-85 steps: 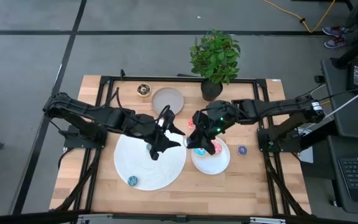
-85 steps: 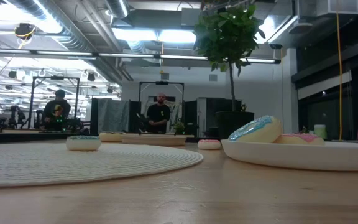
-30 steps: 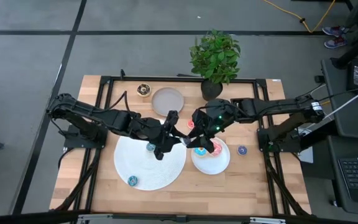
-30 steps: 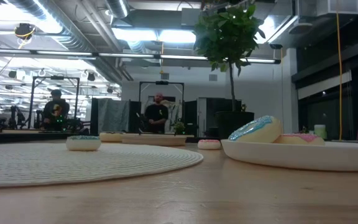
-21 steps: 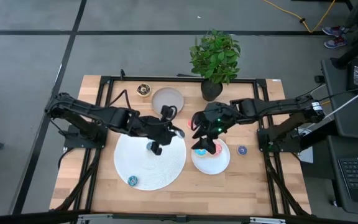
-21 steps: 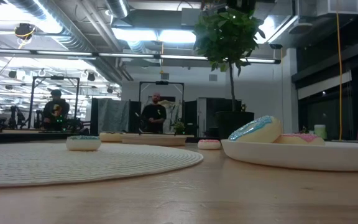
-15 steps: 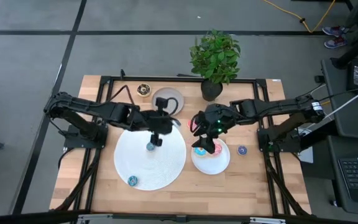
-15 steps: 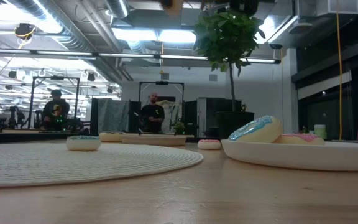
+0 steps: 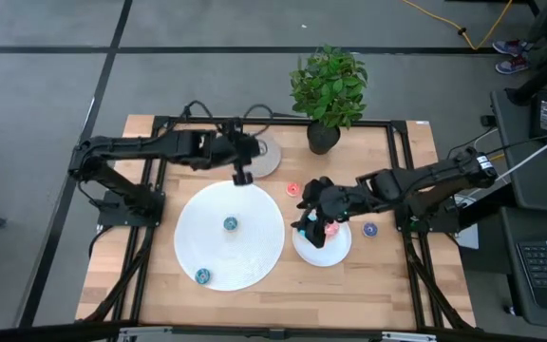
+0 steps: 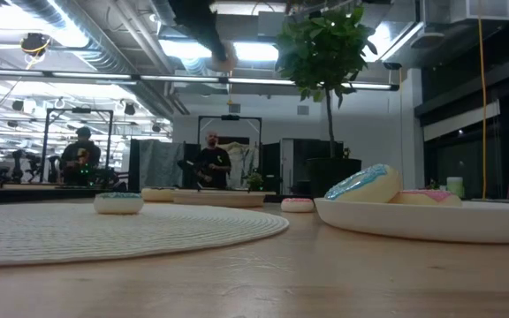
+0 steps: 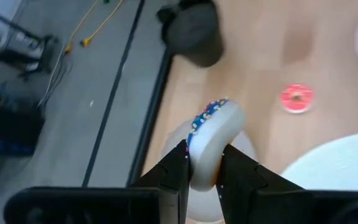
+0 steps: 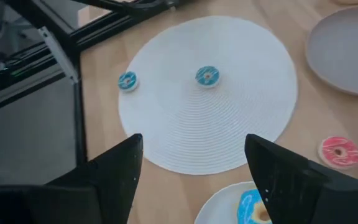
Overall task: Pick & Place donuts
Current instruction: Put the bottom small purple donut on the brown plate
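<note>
Blue-iced donut [image 11: 211, 142] pinched in my left pincer [image 9: 242, 175] has swung from the white disc [image 9: 254, 249] toward the grey plate [image 9: 266, 159] behind it, while my right pincer [image 9: 309, 224], beside that disc, has spread.

The bench [image 9: 387, 285] is pale wood with a black frame. A large white disc [image 9: 245, 261] with a fine ridged weave carries two teal-iced donuts [image 12: 207, 76]. A red-pink donut [image 9: 292, 190] lies on bare wood. The left hand [image 11: 202, 167], dark, grips a cream donut with blue, speckled icing [image 11: 211, 137]. The plant [image 9: 329, 84] is green in a black pot.
</note>
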Tool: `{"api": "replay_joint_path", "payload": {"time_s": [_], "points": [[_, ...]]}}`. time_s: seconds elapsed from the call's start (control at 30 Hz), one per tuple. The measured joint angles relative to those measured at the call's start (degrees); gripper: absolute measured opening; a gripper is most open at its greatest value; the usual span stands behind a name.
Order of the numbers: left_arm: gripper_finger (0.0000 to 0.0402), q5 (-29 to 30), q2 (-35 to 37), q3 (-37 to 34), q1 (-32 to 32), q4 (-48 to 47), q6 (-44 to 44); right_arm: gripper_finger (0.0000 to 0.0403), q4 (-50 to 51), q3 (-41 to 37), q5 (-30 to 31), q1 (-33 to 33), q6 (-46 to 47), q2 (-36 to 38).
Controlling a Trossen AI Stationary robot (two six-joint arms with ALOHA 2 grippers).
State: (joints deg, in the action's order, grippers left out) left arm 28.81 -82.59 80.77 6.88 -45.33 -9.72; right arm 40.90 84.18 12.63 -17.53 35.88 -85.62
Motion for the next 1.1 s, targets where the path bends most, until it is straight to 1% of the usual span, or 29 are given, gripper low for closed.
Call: {"api": "replay_joint_path", "payload": {"time_s": [0.1, 0.2, 0.33, 0.5, 0.77, 0.83, 0.9, 0.97, 1.03, 1.1], "points": [[0.0061, -0.2, -0.8, 0.0, 3.8, 0.1, 0.0, 0.0284, 1.6, 0.0, 3.5, -1.2, 1.3, 0.0], [0.0061, -1.1, -2.6, 0.0, 7.4, 0.2, -0.4, 0.0284, 2.0, -0.5, 5.7, -1.7, 1.5, 0.0], [0.0061, -5.1, -6.2, 0.0, 11.3, 0.2, -0.5, 0.0284, 2.1, -1.7, 5.8, -1.8, 1.5, 0.0], [0.0061, -5.6, -12.4, 0.0, 14.8, 0.5, 0.1, 0.0284, 2.3, -2.3, 5.8, -1.8, 1.1, 0.0], [0.0061, -4.7, -22.8, 0.0, 17.9, 1.9, 2.1, 0.0284, 2.2, -2.3, 5.8, -1.8, -0.1, 0.0], [0.0061, -6.4, -24.8, 0.0, 18.4, 2.0, 3.3, 0.0284, 2.2, -2.3, 5.8, -1.8, -0.2, 0.0], [0.0061, -9.1, -26.4, 0.0, 18.8, 2.2, 4.1, 0.0284, 2.2, -2.3, 5.8, -1.8, -0.2, 0.0], [0.0062, -10.2, -27.6, 0.0, 18.9, 2.2, 4.6, 0.0284, 2.2, -2.3, 5.8, -1.8, -0.2, 0.0], [0.0064, -10.0, -28.1, 0.0, 19.0, 2.3, 4.6, 0.0284, 2.2, -2.3, 5.8, -1.8, -0.3, 0.0], [0.0069, -8.4, -28.3, 0.0, 19.1, 3.8, 4.5, 0.0284, 2.2, -2.3, 5.8, -1.8, -0.4, 0.0]]}}
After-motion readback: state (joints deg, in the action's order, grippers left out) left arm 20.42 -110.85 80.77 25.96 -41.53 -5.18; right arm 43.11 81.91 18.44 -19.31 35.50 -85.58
